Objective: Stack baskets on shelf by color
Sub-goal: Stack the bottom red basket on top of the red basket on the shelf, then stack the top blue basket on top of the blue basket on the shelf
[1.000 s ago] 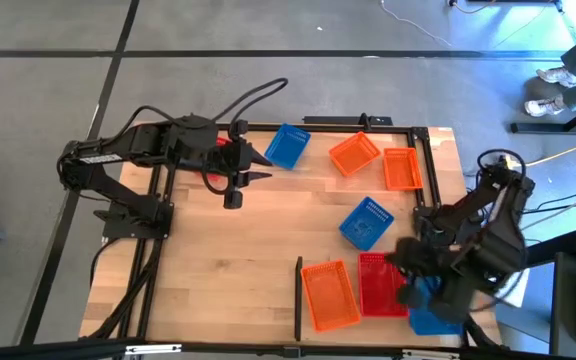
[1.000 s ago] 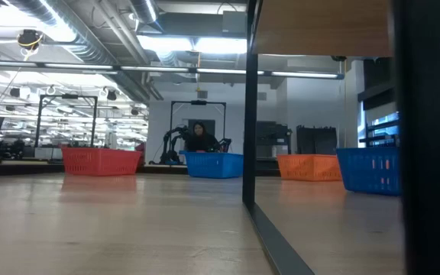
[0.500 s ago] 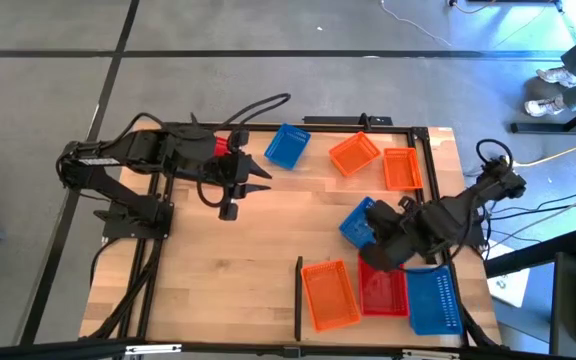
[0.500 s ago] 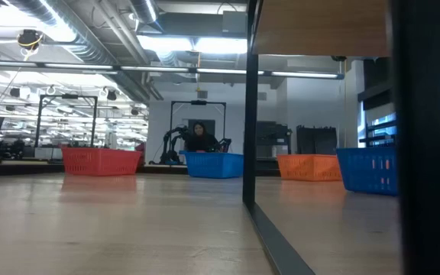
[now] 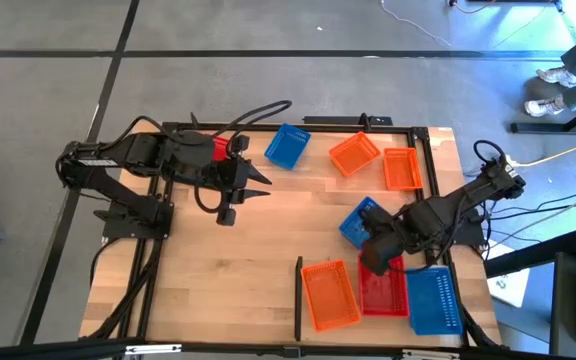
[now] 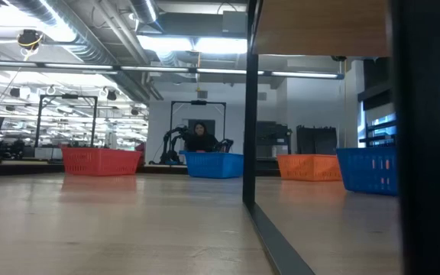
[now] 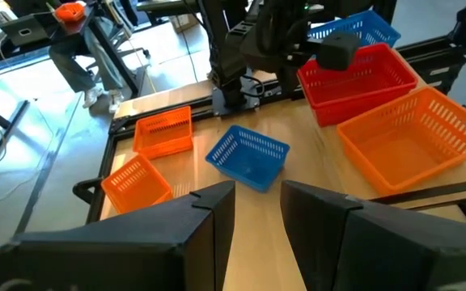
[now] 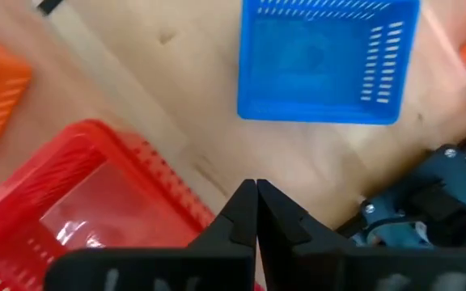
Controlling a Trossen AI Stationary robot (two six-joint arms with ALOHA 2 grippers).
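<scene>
My right gripper hangs over the shelf with its fingers pressed together on nothing, above the far rim of the red basket that sits at five o'clock on the board. That basket looks empty. At its three o'clock, touching, lies a blue basket, and at its nine o'clock an orange basket; both are empty. Just past my fingertips, toward twelve o'clock, sits another blue basket, also bare inside. My left gripper hovers at ten o'clock on the board, jaws parted a little, holding nothing. Two more orange baskets and a third blue basket lie along the twelve o'clock edge.
</scene>
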